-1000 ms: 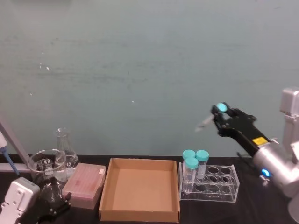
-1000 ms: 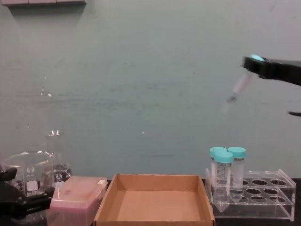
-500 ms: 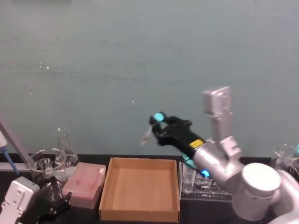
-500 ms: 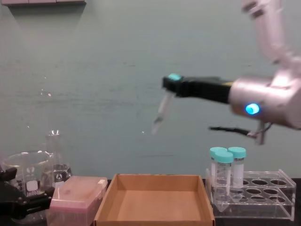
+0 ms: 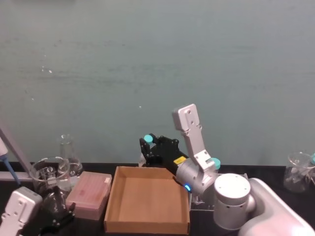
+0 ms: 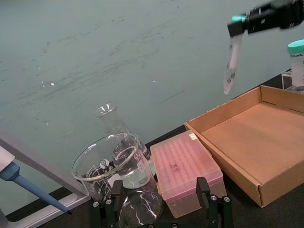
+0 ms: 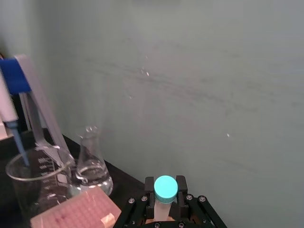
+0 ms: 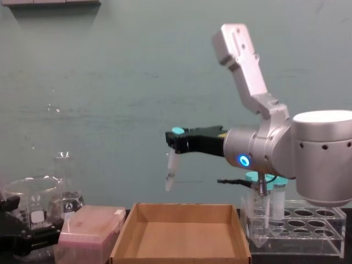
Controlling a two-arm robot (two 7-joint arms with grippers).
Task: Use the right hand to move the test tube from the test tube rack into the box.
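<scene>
Test tube [image 8: 171,168]: hangs tilted above box [image 8: 179,209]
Right hand [image 8: 176,137]: centre frame, clamped on its cap
Left gripper [image 5: 58,215]: lower left, fingers apart

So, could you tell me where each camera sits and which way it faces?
Head: high, looking down on the box; right gripper centre, left gripper lower left.
Chest: low, looking level across the box; right gripper mid-frame.
Left wrist: facing the box; own fingers in view.
Right wrist: facing the beaker, along its fingers.
Shared: head and chest show the held test tube.
</scene>
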